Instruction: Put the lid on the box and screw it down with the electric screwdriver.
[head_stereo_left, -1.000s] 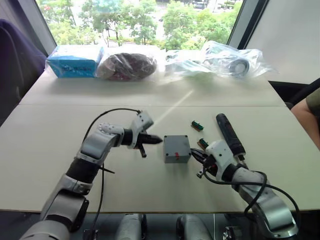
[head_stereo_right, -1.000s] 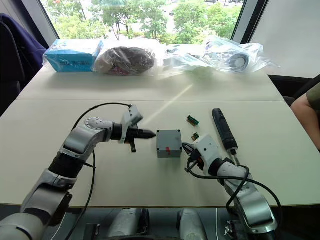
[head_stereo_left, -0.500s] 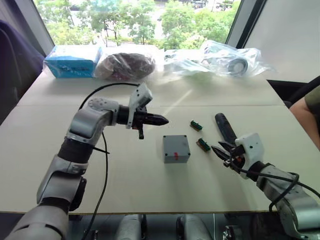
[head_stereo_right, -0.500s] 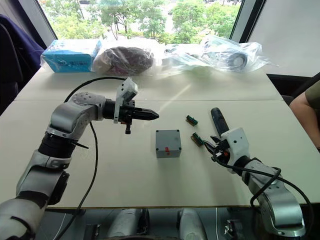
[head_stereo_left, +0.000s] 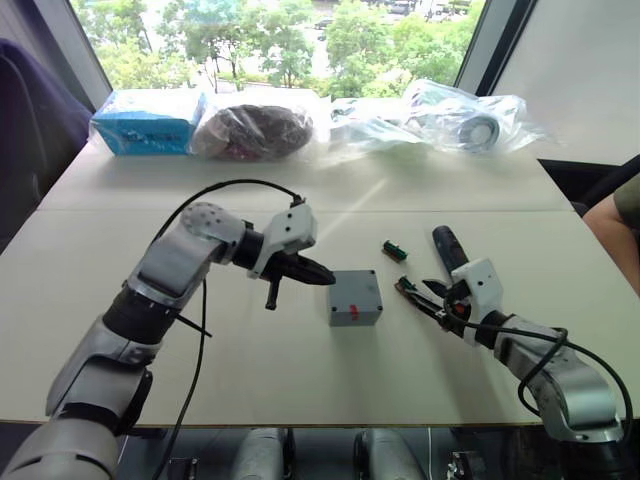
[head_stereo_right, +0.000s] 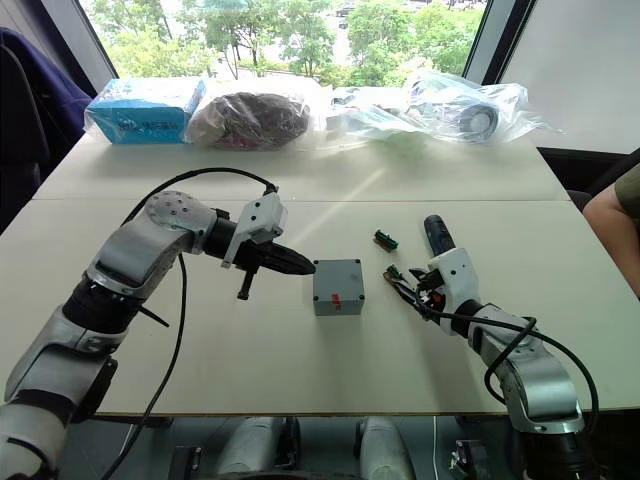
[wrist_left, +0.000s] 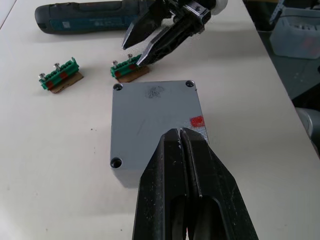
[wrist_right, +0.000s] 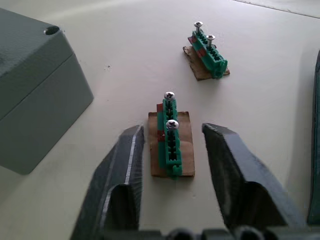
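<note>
The left gripper (head_stereo_left: 322, 280), fingers pressed together and empty, is hovering beside the box (head_stereo_left: 354, 297), whose lid (wrist_left: 156, 125) is already seated. The right gripper (wrist_right: 170, 150), open and empty, is now closing in around a green screw holder (wrist_right: 170, 141), not the screwdriver (head_stereo_left: 448, 247); screws probably come first.

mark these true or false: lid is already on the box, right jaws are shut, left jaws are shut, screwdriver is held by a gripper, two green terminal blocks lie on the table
1. The lid is already on the box. True: it sits flush on top, corner holes showing.
2. The right gripper has its jaws shut. False: they are open, either side of a green terminal block.
3. The left gripper has its jaws shut. True: they are pressed together, empty, over the lid.
4. The electric screwdriver is held by a gripper. False: it lies on the table, ungripped.
5. Two green terminal blocks lie on the table. True: the second terminal block lies further off.
</note>
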